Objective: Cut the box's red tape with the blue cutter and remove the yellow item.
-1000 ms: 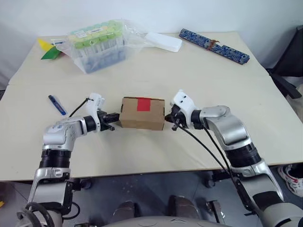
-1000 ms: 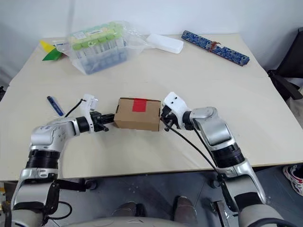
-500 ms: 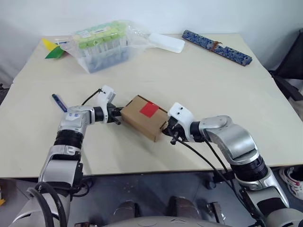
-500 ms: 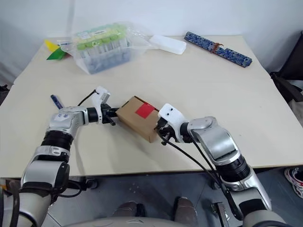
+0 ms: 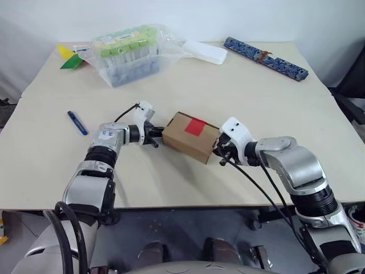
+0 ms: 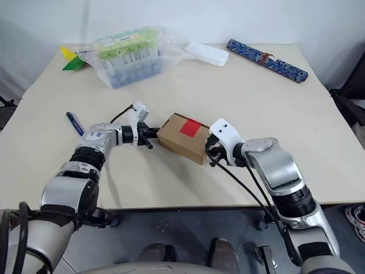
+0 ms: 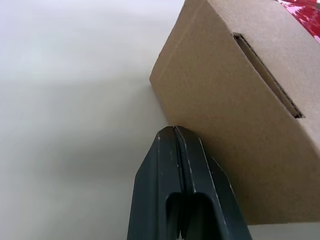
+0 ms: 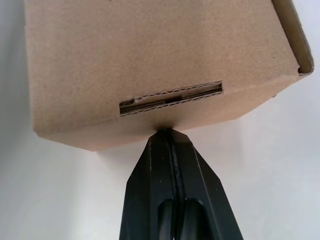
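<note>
A brown cardboard box (image 5: 190,136) sits turned at an angle near the middle of a pale table (image 5: 239,85), its red tape (image 5: 195,127) facing up and uncut. The left gripper (image 5: 155,138) presses its tips against one end of the box, fingers (image 7: 172,165) pressed together and holding nothing; the right gripper (image 5: 218,153) meets the opposite end, its fingers (image 8: 170,150) likewise together. The blue cutter (image 5: 77,122) lies untouched on the table well to the left. Farther back stand a clear bag of green-capped tubes (image 5: 126,52), a white case (image 5: 204,51) and a long blue patterned bar (image 5: 266,57).
</note>
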Robot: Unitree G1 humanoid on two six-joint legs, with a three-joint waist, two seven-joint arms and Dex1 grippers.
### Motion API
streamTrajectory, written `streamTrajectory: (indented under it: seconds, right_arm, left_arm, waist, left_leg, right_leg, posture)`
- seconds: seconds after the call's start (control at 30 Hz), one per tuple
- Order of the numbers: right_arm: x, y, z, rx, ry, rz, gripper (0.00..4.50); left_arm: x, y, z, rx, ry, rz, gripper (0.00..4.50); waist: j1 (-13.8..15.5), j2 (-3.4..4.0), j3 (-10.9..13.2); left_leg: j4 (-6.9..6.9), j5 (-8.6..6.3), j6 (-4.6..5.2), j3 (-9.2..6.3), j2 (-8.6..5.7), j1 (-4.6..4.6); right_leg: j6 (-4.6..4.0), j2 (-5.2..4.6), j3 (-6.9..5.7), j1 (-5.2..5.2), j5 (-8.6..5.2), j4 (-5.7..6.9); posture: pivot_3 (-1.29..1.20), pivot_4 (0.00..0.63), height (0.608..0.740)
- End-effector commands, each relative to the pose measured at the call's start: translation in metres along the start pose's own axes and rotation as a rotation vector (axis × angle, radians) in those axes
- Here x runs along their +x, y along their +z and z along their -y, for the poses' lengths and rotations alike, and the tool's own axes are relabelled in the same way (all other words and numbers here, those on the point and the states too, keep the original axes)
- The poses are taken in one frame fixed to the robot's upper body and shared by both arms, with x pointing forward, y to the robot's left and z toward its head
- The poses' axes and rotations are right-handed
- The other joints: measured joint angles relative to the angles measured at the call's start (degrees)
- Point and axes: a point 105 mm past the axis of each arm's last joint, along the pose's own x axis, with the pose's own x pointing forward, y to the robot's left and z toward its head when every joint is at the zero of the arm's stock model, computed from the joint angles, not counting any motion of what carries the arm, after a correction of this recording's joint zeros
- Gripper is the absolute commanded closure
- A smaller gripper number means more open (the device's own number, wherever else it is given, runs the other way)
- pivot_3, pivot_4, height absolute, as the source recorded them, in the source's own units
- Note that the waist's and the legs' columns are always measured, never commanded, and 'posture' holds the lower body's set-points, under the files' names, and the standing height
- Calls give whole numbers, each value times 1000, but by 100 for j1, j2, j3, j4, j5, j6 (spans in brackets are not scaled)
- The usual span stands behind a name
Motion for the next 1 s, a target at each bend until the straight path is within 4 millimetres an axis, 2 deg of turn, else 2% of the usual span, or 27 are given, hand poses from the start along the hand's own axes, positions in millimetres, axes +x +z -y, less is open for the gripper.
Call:
streamTrajectory:
  seconds: [0.03, 0.5, 0.73, 1.0]
  right_arm:
    - [0, 19, -12, -67, 61, 76, 4500]
    - [8, 21, -21, -81, 109, 80, 4500]
    - [4, 20, -23, -104, 125, 64, 4500]
    - [1, 15, -25, -119, 125, 42, 4500]
  left_arm:
    - [31, 11, 34, 37, -159, 16, 4483]
    - [32, 16, 28, 46, -107, 52, 4483]
    - [23, 16, 23, 46, -97, 62, 4483]
    - [25, 11, 27, 41, -113, 54, 4483]
  waist:
    - [6, -1, 1]
    - [-29, -2, 1]
    - [-47, -2, 1]
    - [-45, -2, 1]
  left_leg:
    - [0, 0, 1, 0, 0, -1]
    - [-1, -1, 1, 0, 2, -1]
    - [-1, -1, 1, 2, 3, -1]
    - [-3, -1, 1, 1, 3, -1]
  right_leg:
    - [0, 0, 0, 0, 0, 0]
    - [0, 0, 0, -3, 0, 0]
    - [0, 0, 0, -4, 0, 1]
    - [0, 0, 0, -6, 0, 0]
  posture:
    - [0, 150, 740]
    - [0, 150, 740]
    - [0, 150, 740]
    - [0, 150, 740]
